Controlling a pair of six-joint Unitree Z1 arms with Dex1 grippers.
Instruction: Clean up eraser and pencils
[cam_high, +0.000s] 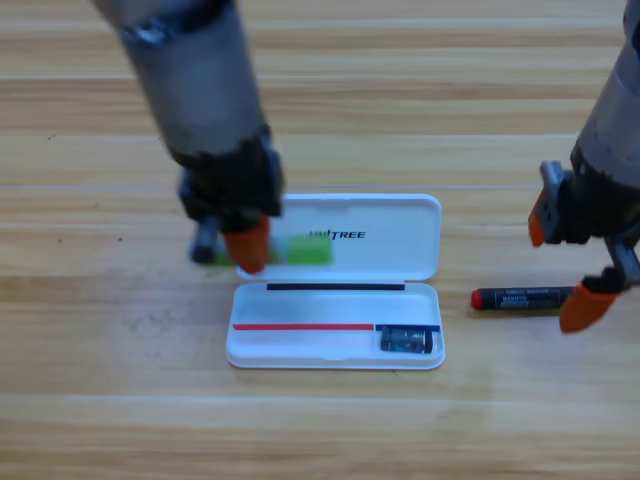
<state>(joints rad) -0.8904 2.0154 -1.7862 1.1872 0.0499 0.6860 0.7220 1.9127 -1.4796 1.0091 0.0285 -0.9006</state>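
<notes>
One eraser (406, 340) lies in the white case (300, 345), lower right of the left claw (240, 245), which grips the green pencil (308, 250) over the lid. Just beside the spread, empty right claw (565, 270), the red pencil (522, 298) lies on the counter (100, 400).

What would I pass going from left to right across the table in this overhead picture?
Left gripper holding the green pencil → white case, open, with the eraser in its lower right corner → red pencil lying on the table → right gripper, jaws open, at the red pencil's right end.
</notes>
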